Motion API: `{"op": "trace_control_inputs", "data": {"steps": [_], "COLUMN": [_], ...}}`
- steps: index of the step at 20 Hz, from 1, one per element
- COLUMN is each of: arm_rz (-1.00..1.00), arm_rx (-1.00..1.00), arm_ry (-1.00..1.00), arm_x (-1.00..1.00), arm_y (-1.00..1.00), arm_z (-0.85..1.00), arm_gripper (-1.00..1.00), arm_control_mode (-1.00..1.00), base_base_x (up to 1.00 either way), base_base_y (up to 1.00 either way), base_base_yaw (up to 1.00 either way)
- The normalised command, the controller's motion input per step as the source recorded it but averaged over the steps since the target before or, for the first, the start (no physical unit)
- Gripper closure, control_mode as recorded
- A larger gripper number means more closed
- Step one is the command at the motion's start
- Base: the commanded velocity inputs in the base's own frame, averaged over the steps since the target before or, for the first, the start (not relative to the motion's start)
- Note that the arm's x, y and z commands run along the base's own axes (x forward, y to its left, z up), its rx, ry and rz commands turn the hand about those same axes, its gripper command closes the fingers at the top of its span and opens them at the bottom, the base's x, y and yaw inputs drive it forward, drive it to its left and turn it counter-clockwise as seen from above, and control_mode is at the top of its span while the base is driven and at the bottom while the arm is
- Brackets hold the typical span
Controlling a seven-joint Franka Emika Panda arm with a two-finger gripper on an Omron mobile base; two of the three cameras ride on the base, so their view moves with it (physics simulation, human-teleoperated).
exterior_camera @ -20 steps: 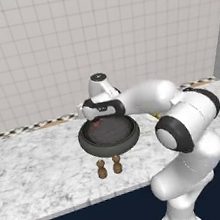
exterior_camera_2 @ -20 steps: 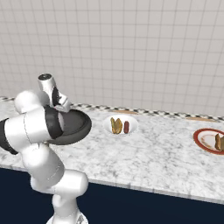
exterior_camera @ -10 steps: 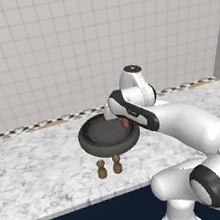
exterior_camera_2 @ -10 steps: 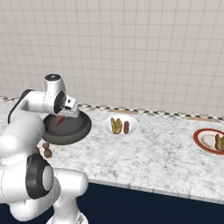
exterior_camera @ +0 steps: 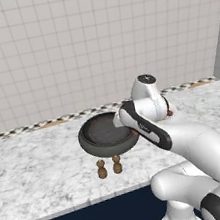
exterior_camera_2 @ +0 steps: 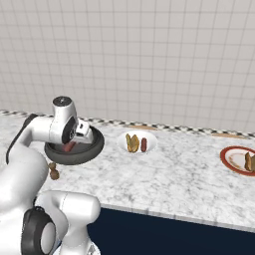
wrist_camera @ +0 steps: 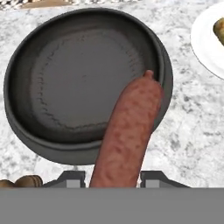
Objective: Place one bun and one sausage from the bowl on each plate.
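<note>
A kitchen — pale tiled wall (exterior_camera: pixel 72 52) behind a marbled stone counter (exterior_camera_2: pixel 169 184) bearing plated food.

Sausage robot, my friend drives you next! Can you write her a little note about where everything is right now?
Tool: shut on the long red-brown sausage, held above the wide dark grey-black bowl.
Bowl: looks empty, on the marble counter.
Plain white round plate: has one bun and one sausage, done.
Red-rimmed round plate: at the counter's far right, has a bun; no sausage visible there.
Left: carry the held sausage to the red-rimmed plate and set it beside the bun.
</note>
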Motion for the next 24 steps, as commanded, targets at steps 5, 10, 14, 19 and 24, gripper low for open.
{"op": "trace_control_inputs", "data": {"steps": [5,10,14,19,24], "arm_rz": [-0.03,0.0,0.0,0.0,0.0], "arm_rx": [0.0,0.0,0.0,0.0,0.0], "arm_ry": [0.0,0.0,0.0,0.0,0.0], "arm_x": [0.0,0.0,0.0,0.0,0.12], "arm_y": [-0.17,0.0,0.0,0.0,-0.02], "arm_z": [-0.01,0.0,0.0,0.0,0.0], "arm_gripper": [1.0,1.0,1.0,1.0,1.0], "arm_control_mode": [1.0,1.0,1.0,1.0,-1.0], "base_base_x": [-0.07,-0.04,0.0,0.33,0.56], "base_base_y": [-0.8,-1.0,-1.0,-0.78,-0.1], "base_base_yaw": [-0.11,-0.16,-0.13,0.0,0.03]}}
